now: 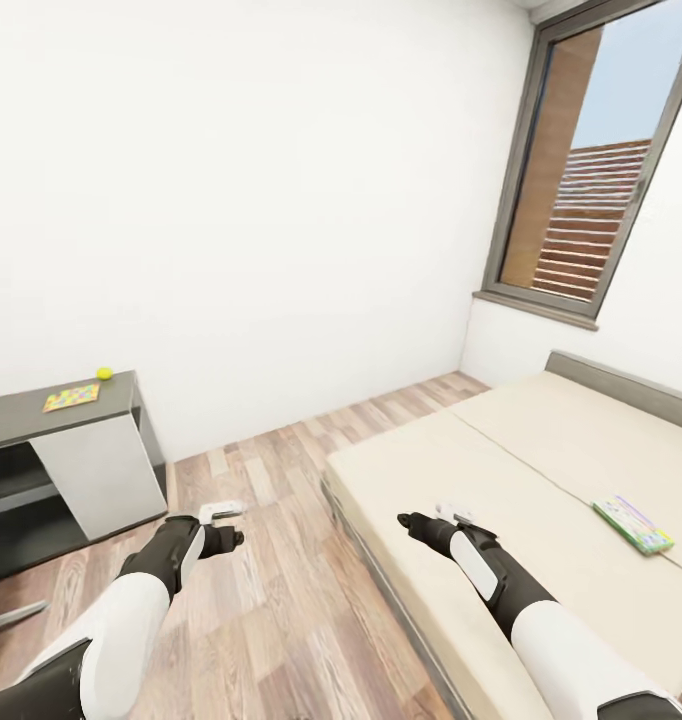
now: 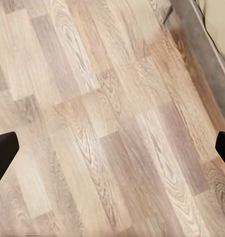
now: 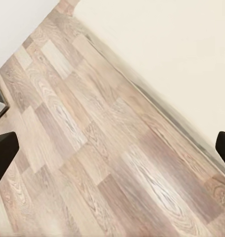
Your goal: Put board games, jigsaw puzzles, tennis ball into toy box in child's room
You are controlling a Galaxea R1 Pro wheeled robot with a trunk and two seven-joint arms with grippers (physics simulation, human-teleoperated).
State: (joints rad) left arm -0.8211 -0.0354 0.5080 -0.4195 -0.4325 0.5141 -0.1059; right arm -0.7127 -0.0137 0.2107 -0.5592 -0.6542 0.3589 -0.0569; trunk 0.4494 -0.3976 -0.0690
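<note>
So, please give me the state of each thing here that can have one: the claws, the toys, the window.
Left claw: open, empty, over the floor.
Right claw: open, empty, at the bed's edge.
Board game: flat on the bed, untouched.
Jigsaw puzzle: flat on the table.
Tennis ball: resting on the table, beside the puzzle.
Window: looks shut.

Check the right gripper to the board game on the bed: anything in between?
Nothing visible. The right gripper, jaws open, hangs over the near edge of the bed; the board game lies farther along the mattress toward the headboard, with only bare mattress between them.
</note>
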